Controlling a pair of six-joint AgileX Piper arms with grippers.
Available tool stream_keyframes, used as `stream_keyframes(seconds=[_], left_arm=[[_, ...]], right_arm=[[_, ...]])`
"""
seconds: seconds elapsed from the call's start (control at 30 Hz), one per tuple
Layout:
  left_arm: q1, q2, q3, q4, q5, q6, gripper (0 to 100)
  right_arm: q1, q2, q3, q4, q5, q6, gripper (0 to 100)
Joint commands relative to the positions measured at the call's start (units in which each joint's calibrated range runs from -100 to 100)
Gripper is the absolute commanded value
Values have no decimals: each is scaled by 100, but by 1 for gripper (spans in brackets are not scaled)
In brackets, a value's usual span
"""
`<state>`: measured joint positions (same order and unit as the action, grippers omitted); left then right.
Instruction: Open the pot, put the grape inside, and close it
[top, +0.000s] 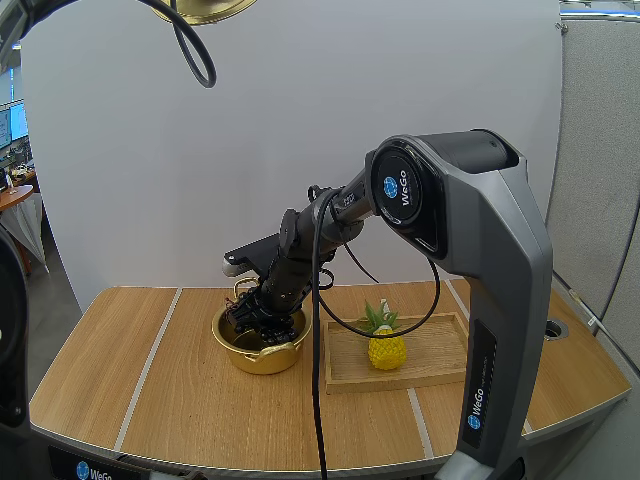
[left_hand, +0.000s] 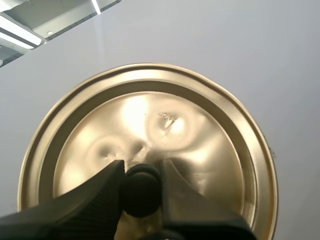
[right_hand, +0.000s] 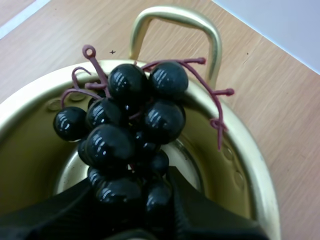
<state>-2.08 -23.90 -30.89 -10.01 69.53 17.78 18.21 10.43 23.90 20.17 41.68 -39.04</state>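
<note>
- In the open pot (top: 262, 358), the right gripper (top: 264, 318) pinches the bunch of grapes (right_hand: 129, 131) by its lower berries; whether the bunch touches the floor cannot be told.
- It should probably release them centred, with the red stems inside the rim, then rise clear of the pot's handle (right_hand: 175, 17).
- The left gripper (left_hand: 141, 175) is clamped on the black knob (left_hand: 141, 196) of the lid (left_hand: 200, 130), held high above the table (top: 150, 390).
- A wooden tray (top: 440, 365) with a pineapple (top: 386, 350) sits just beside the pot, out of the way; only the right arm blocks the lid's way down.

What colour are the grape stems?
Reddish-purple stems on glossy black grapes; clearest in the right wrist view.
</note>
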Motion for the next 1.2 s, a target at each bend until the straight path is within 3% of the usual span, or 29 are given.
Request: stream_keyframes(seconds=[0.0,0.57,0.6,0.7,0.8,1.17], left_arm=[[-16,-45,-54,0,-198,-41,0],[-16,-45,-54,0,-198,-41,0],[-16,-45,-54,0,-198,-41,0],[-16,-45,-54,0,-198,-41,0],[-16,-45,-54,0,-198,-41,0],[-16,-45,-54,0,-198,-41,0]], right_arm=[[-3,61,50,-52,20,-11,0],[-3,176,50,-28,317,-123,0],[-3,161,50,-28,350,-133,6],[-3,55,50,-28,350,-133,45],[-3,-51,50,-28,331,-133,100],[-3,-489,50,135,435,-123,100]])
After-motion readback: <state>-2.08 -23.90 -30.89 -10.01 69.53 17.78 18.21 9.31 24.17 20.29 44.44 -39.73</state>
